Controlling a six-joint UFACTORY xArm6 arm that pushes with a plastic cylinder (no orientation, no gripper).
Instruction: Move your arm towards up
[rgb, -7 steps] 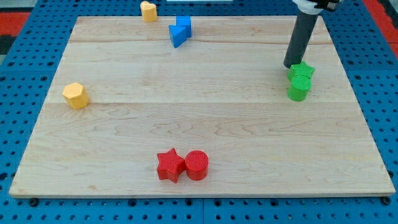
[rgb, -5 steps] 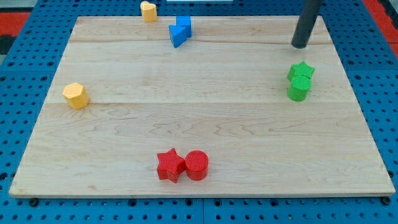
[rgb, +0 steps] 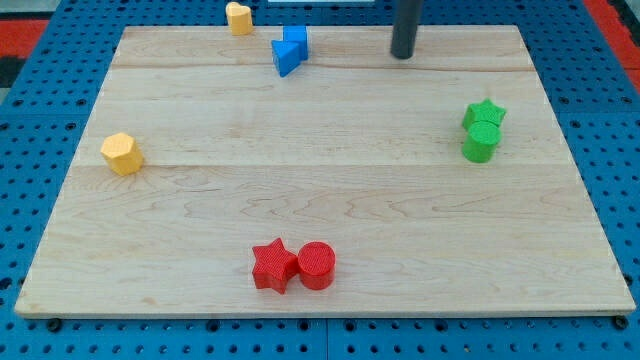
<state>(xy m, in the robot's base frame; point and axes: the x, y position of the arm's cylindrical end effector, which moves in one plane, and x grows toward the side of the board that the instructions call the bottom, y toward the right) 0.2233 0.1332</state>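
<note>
My tip (rgb: 403, 55) is near the top edge of the wooden board (rgb: 320, 200), right of centre. It touches no block. The blue cube (rgb: 296, 39) and blue triangle (rgb: 285, 58) lie to its left, well apart from it. The green star (rgb: 485, 113) and green cylinder (rgb: 480, 142) sit touching each other at the view's right, below and right of the tip.
A yellow heart-like block (rgb: 238, 17) sits at the board's top edge, left of the blue pair. A yellow hexagon (rgb: 121, 153) lies at the left. A red star (rgb: 274, 265) and red cylinder (rgb: 316, 265) touch near the bottom centre. Blue pegboard surrounds the board.
My tip has moved from beside the green star up toward the top edge and then to the left. No block has moved.
</note>
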